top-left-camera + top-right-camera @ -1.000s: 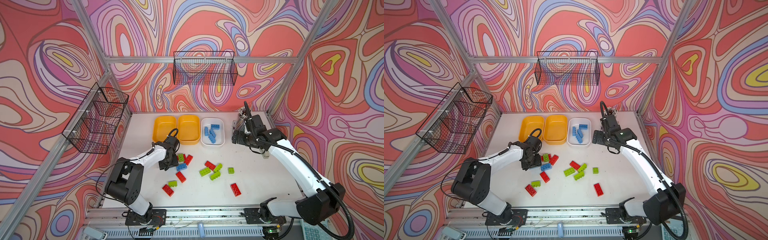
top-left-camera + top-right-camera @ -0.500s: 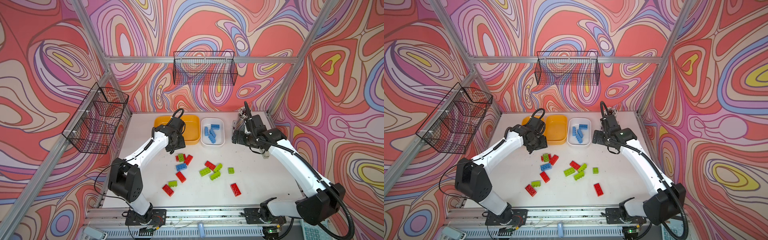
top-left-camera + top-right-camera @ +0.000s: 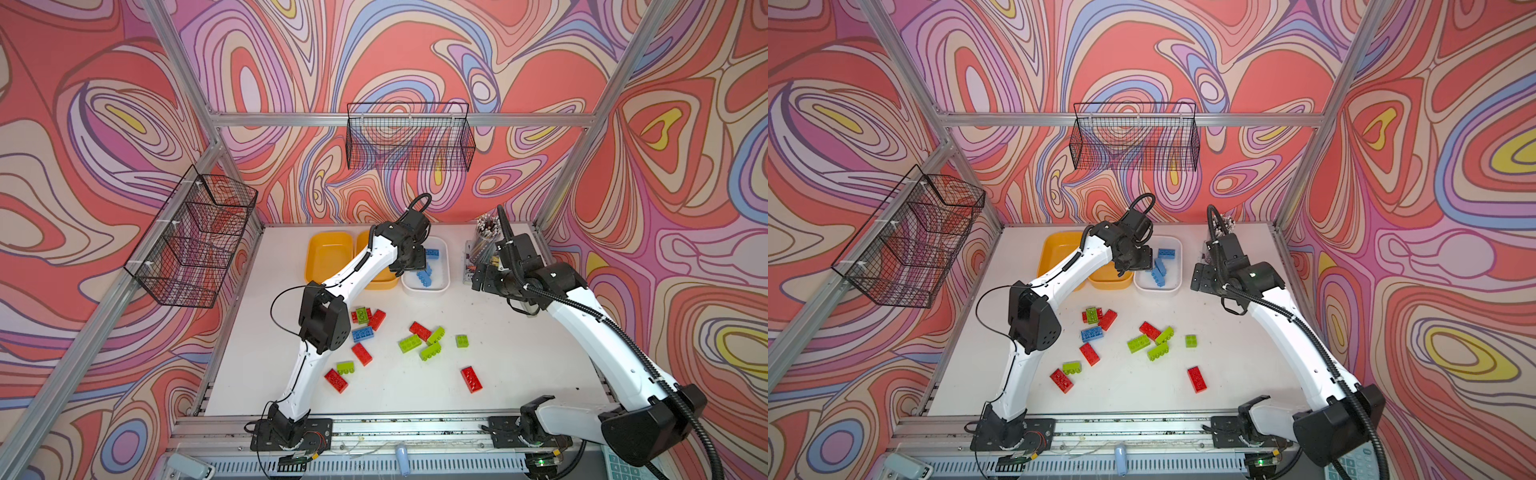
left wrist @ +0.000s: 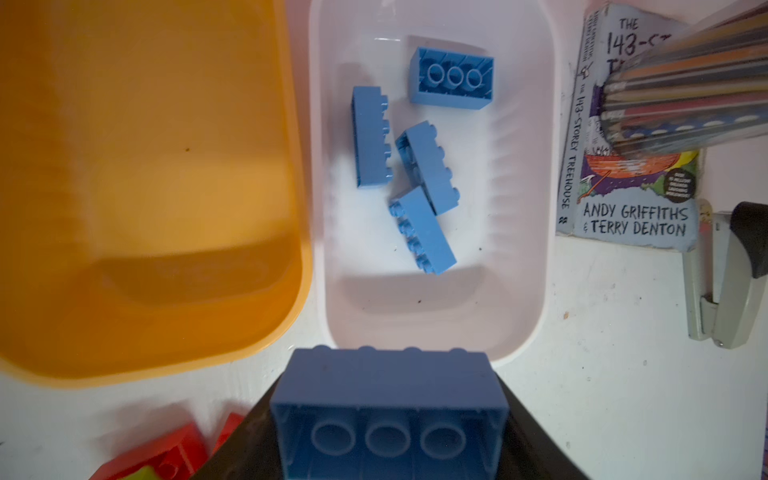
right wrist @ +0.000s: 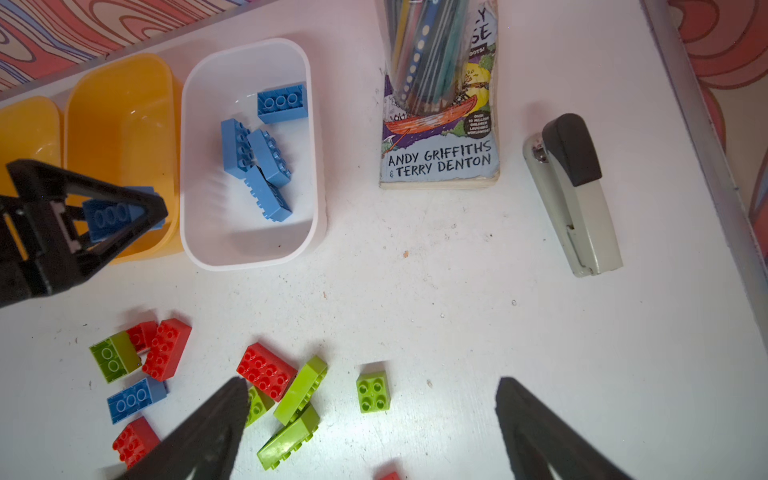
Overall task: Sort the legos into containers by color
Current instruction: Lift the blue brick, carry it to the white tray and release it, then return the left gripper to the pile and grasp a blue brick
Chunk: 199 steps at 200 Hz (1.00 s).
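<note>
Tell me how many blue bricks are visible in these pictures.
6. Four blue bricks lie in the white tub. One held brick sits in the left gripper. One loose blue brick lies on the table. The left arm may hide others.

The walls (image 3: 124,104) swirl in coral, pink, lilac, blue and yellow bands outlined in brown. The surface (image 3: 519,353) is white. Toward twelve o'clock sit two yellow-orange tubs (image 3: 328,257) and a white tub (image 5: 249,249) of light-blue bricks (image 5: 266,166). Nearer six o'clock the loose bricks (image 3: 409,344) are red, lime green — and one blue. The black left end effector (image 5: 137,214) pinches a light-blue brick (image 4: 388,399). The stapler (image 5: 577,199) is grey with a black cap. The wire baskets (image 3: 409,141) are black.
</note>
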{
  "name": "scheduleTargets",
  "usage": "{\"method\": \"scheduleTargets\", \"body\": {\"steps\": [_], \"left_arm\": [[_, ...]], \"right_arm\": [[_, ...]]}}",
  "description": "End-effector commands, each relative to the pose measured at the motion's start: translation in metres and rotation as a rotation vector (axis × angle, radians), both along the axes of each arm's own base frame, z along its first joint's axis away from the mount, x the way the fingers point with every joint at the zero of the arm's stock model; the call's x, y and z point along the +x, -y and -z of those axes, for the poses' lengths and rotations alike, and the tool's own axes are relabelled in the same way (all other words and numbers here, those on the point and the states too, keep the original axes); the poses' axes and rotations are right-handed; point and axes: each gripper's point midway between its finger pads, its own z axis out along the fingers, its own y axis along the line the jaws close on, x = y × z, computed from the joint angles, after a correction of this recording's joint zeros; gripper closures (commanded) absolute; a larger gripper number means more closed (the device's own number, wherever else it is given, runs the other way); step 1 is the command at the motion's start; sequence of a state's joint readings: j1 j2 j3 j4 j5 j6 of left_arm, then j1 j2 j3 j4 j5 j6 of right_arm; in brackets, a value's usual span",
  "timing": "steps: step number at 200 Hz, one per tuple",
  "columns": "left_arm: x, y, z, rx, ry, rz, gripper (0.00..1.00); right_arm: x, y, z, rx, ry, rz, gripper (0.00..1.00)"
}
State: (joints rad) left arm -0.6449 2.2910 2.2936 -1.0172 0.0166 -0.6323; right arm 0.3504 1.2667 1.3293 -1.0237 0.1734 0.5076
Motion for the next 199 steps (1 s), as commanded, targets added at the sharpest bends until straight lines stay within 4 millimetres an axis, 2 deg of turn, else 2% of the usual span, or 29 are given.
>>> {"method": "scheduleTargets", "body": {"steps": [1, 24, 42, 76, 128, 151, 170, 199], "left_arm": [[0.003, 0.016, 0.014, -0.05, -0.039, 0.014, 0.75], [0.011, 0.031, 0.032, -0.095, -0.052, 0.012, 0.74], [0.015, 0.035, 0.043, -0.104, -0.061, 0.005, 0.72], [0.023, 0.039, 0.044, -0.11, -0.041, 0.0, 0.35], [0.024, 0.029, 0.021, -0.088, 0.014, -0.007, 0.1], [0.022, 0.023, 0.023, -0.068, 0.006, -0.014, 0.09], [0.017, 0.016, 0.014, -0.059, 0.004, -0.027, 0.09], [-0.001, -0.015, -0.006, -0.004, 0.035, -0.087, 0.09]], "right_arm": [[-0.01, 0.014, -0.01, -0.044, 0.006, 0.043, 0.02], [-0.013, 0.019, -0.015, -0.052, 0.013, 0.065, 0.02], [-0.013, 0.019, -0.018, -0.04, 0.019, 0.076, 0.02], [-0.012, 0.018, -0.019, -0.035, 0.017, 0.078, 0.02], [0.0, 0.014, -0.015, -0.06, 0.015, 0.05, 0.02], [0.008, 0.007, -0.012, -0.045, 0.018, 0.027, 0.02], [0.012, 0.004, -0.014, -0.038, 0.025, 0.016, 0.02], [0.014, 0.003, -0.01, -0.045, 0.024, 0.002, 0.02]]}}
